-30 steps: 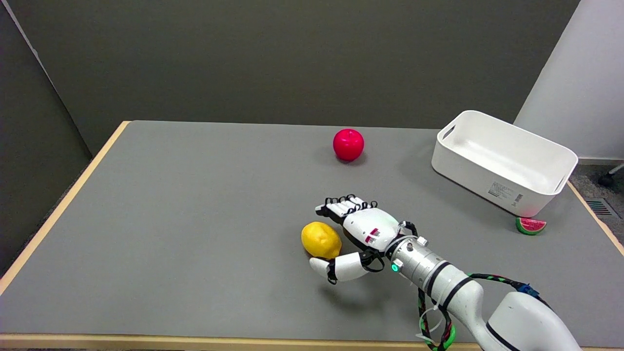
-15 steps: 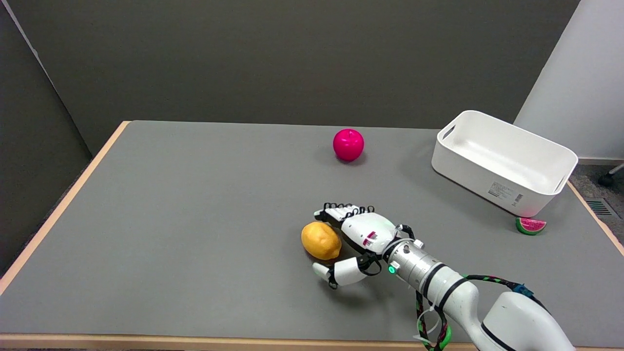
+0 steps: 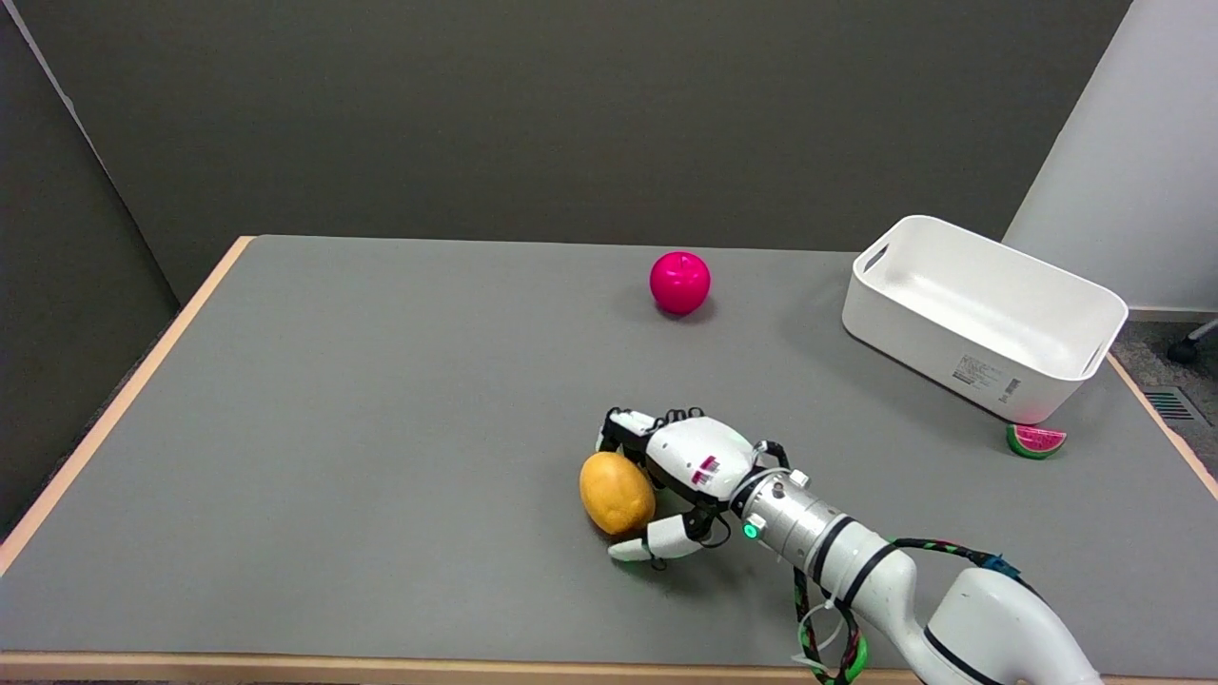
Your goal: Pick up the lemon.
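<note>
One lemon (image 3: 616, 492) lay on the grey counter (image 3: 381, 428). Around it curved the right robot hand (image 3: 677, 476), fingers apart, touching its sides without lifting.

Yellow-orange lemon (image 3: 616, 492); magenta apple (image 3: 679, 282); white bin (image 3: 980, 318); red-and-green watermelon slice (image 3: 1035, 440); grey table (image 3: 381, 428) edged in tan; black-and-white right hand (image 3: 677, 476).

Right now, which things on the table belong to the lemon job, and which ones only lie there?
Job: lemon; right hand, curled around it on the table.
Lying about: red apple; white bin; watermelon slice.
</note>
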Controlling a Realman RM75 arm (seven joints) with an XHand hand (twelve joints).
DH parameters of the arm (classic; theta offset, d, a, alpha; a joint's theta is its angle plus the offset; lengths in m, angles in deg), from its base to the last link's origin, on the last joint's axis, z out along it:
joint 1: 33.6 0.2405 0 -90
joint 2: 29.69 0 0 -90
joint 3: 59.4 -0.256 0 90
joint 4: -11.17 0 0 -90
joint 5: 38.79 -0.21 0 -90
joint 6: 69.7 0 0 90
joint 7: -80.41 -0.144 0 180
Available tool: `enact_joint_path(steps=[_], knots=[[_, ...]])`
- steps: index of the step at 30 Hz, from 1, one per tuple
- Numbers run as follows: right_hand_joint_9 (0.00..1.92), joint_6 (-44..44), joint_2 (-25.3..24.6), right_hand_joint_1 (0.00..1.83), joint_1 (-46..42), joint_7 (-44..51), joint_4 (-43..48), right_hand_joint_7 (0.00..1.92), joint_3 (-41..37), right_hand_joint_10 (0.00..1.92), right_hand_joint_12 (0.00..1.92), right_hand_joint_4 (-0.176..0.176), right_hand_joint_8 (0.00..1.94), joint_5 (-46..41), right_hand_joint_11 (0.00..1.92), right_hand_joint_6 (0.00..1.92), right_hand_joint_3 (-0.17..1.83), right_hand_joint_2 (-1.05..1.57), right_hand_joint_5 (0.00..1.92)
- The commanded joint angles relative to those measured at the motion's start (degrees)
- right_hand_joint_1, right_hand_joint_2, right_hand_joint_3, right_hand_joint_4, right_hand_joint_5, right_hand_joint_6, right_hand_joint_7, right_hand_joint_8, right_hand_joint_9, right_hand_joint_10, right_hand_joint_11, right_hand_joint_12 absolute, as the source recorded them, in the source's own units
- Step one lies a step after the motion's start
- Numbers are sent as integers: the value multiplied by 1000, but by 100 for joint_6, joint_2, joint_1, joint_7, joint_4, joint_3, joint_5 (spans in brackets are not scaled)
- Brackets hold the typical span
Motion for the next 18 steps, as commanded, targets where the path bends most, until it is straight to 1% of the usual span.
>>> enact_joint_path(steps=[1,5,9,13,18], knots=[[870,992,-292,1067,611,-20,-749,477,-380,1755,1921,-176,1860,0,852,1785,266,1310,427],[881,968,-295,1072,821,-20,-694,485,-926,1803,1921,-176,1859,0,865,1783,300,1289,435],[882,904,-285,1075,1115,-20,-649,491,-1743,1839,1921,-176,1859,0,866,1783,327,1274,440],[882,547,-177,1077,1535,7,-688,496,-2487,1861,1921,-176,1858,0,857,1783,345,1264,444],[884,122,93,1078,2226,23,-1023,501,-3448,1885,1921,-176,1858,8,843,1780,359,1255,449]])
